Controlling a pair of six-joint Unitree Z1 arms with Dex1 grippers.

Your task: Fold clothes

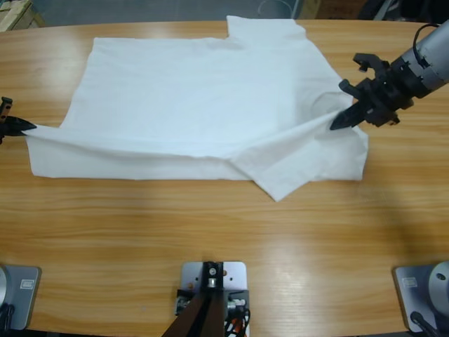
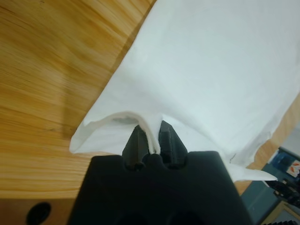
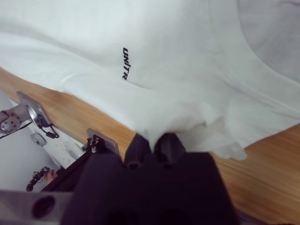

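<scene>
The clothes, a white T-shirt, lie spread across the far half of the wooden table. Its near edge is lifted and stretched between both grippers. My left gripper at the left edge is shut on the shirt's left corner; the left wrist view shows the shirt pinched in my left gripper. My right gripper is shut on a raised ridge of cloth at the right. In the right wrist view, the shirt with its dark printed mark drapes over my right gripper.
A folded flap of the shirt points toward the table's near side. One sleeve reaches the far edge. Bare wood lies in front of the shirt.
</scene>
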